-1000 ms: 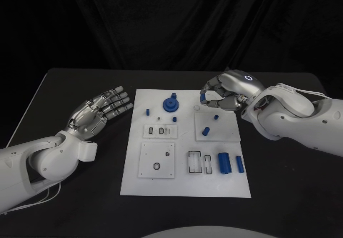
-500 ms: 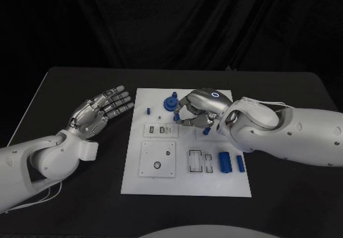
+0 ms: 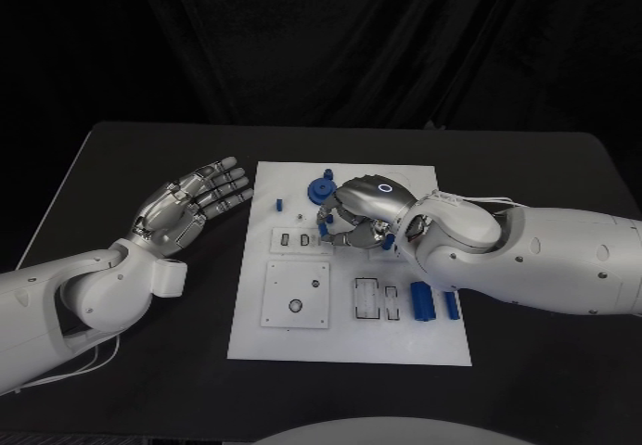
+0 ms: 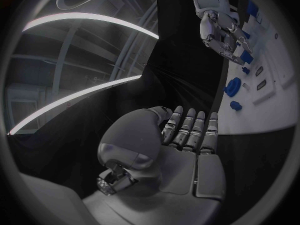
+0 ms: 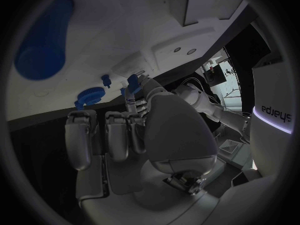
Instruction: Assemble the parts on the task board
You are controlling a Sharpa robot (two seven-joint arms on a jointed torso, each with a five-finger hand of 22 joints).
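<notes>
The white task board [image 3: 348, 348] lies mid-table. My right hand [image 3: 359, 213] hovers low over its upper middle, fingers curled down. In the right wrist view a small blue part [image 5: 132, 83] sits pinched between the thumb and fingers of that hand [image 5: 144, 130]. Just beyond the hand stands a blue gear [image 3: 321, 192], and a slotted white block [image 3: 301, 243] lies below the fingertips. My left hand [image 3: 187, 209] floats palm up with fingers spread, left of the board, holding nothing. The left wrist view shows the left hand [image 4: 169, 155] and the right hand [image 4: 222, 30] over the board.
Two blue cylinders [image 3: 420, 302] lie near the board's lower right, beside a slotted frame [image 3: 364, 301]. A small blue peg [image 3: 280, 205] stands at the board's upper left. A square plate with holes [image 3: 294, 297] sits lower left. My right forearm covers the board's right side.
My right hand has travelled from the board's far right corner leftward and nearer, to above the slotted block, fingers still curled. The left hand has stayed put.
</notes>
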